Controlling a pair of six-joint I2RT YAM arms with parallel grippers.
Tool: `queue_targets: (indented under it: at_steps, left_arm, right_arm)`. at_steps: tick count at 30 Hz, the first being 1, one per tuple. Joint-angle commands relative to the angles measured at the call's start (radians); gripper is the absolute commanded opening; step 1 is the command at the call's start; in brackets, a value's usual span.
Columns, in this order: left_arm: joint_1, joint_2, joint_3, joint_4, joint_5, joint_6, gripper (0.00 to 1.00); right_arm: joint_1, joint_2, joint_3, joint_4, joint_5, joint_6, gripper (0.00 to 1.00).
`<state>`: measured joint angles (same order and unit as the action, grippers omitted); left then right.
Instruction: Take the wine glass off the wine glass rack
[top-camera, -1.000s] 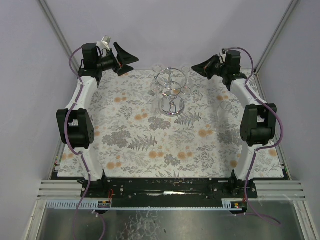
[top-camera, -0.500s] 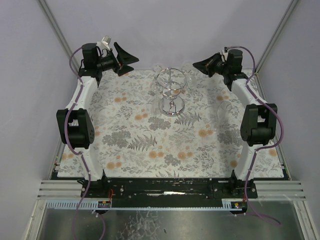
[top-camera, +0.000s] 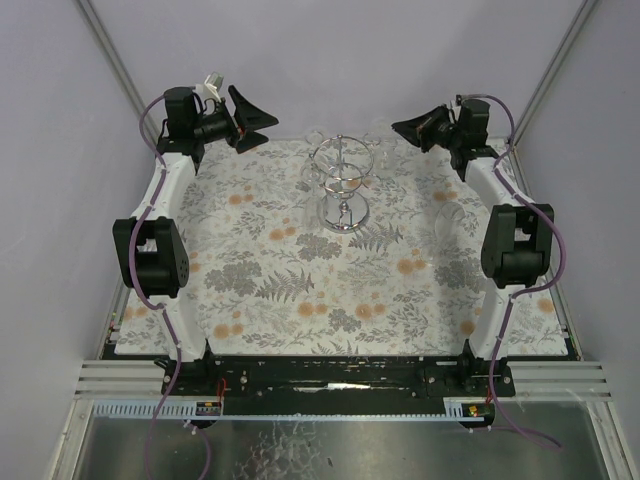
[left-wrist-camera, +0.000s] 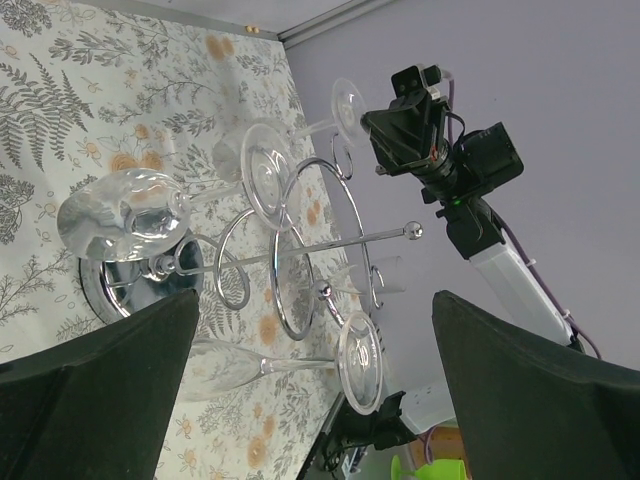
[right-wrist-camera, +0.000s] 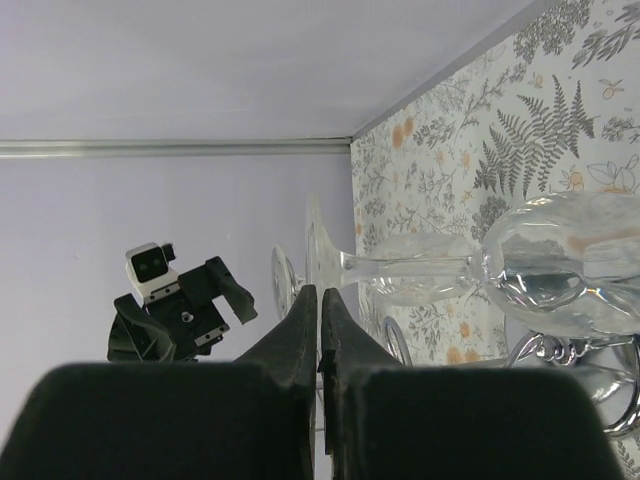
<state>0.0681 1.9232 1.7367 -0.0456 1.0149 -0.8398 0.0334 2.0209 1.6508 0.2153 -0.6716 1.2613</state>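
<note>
The chrome wine glass rack stands at the far middle of the floral table, with several clear wine glasses hanging bowl-down from its rings. My right gripper is just right of the rack top, shut on the thin foot of one wine glass. In the right wrist view my closed fingertips pinch that foot, and the stem and bowl run toward the rack. My left gripper is wide open and empty, left of the rack. In the left wrist view it faces the rack.
Another clear glass stands on the table to the right, near the right arm. The cage's back wall is close behind both grippers. Floral cloth covers the near table.
My right gripper has drawn a little to the right and back from the rack, and the held glass moved with it. The left arm has not moved.
</note>
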Motion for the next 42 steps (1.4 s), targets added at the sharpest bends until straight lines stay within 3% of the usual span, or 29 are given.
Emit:
queue_targets:
  at_steps: [1,9,16,29,42]
  left_arm:
    - [-0.001,-0.037,-0.006,0.023,0.034,0.002,1.0]
    - [-0.04,-0.066,0.092,0.024,0.024,-0.06,0.99]
    - [-0.139,-0.091,0.194,0.069,0.026,-0.157,0.99]
    - [-0.32,-0.114,0.203,0.151,0.028,-0.262,0.98]
    - [-0.452,-0.001,0.25,0.213,-0.01,-0.311,0.98]
  right_arm:
    - [-0.037,-0.033,0.056,0.106,0.01,0.034,0.0]
    - [-0.093,-0.09,0.044,0.11,-0.014,0.034,0.0]
    - [-0.126,-0.2,-0.034,0.101,-0.066,0.008,0.0]
    - [-0.13,-0.451,-0.181,0.148,-0.165,0.029,0.0]
    - [-0.13,-0.629,-0.285,0.15,-0.234,0.059,0.0]
